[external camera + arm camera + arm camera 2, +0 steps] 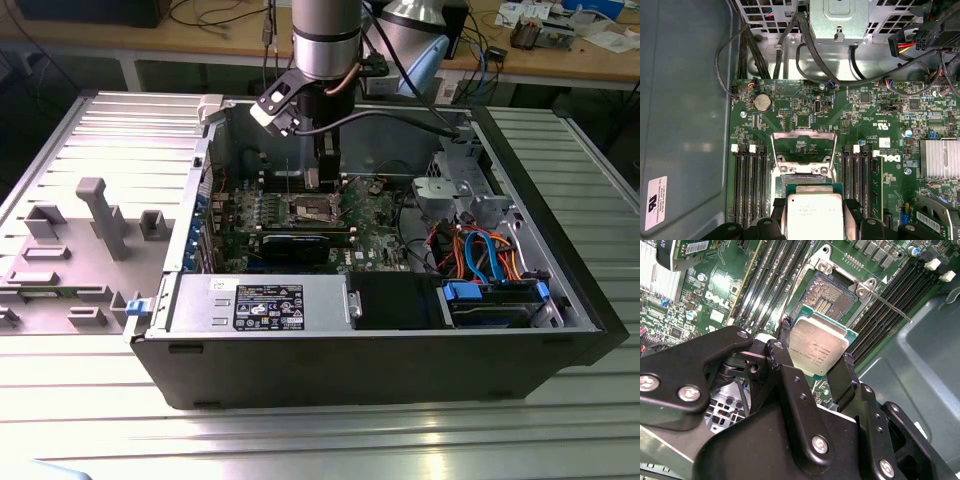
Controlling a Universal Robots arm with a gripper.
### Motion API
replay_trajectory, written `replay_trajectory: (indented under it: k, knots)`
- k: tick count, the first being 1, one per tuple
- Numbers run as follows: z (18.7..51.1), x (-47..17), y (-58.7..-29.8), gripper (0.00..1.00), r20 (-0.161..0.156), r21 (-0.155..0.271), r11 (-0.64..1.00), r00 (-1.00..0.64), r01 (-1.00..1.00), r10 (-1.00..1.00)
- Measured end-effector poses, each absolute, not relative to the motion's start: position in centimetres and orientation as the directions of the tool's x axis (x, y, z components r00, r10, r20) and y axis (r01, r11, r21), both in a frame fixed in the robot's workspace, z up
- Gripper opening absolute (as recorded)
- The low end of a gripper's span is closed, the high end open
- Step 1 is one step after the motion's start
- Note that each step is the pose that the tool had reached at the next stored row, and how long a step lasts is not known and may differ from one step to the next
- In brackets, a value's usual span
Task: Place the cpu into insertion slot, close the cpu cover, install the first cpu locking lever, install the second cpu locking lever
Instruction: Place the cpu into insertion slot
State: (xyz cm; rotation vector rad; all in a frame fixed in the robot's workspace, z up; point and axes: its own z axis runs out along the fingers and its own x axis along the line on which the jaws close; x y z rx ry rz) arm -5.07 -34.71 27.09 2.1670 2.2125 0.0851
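Ribbed table (560, 420) (desks (600, 62) behind), cpu (819, 346) in pincer (816, 343)

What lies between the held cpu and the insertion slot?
Nothing: in the second wrist view the cpu in the gripper and the insertion slot have no object between.

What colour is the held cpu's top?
Silver-grey, green-edged; the cpu shows best in the second wrist view.

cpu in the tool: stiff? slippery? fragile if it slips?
Probably rigid: the cpu is a flat plate with a metal lid, spanning the tool without sagging. Likely slippery: smooth metal top, gripped only at two thin edges. Probably fragile if dropped onto the exposed insertion slot nearby.
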Motion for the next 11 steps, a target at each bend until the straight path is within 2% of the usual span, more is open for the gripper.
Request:
replay_trajectory:
  k: [11]
  knots:
    - [26.35,-5.14,-34.70,0.55,0.007,0.070,0.020,-0.021,0.997,1.000]
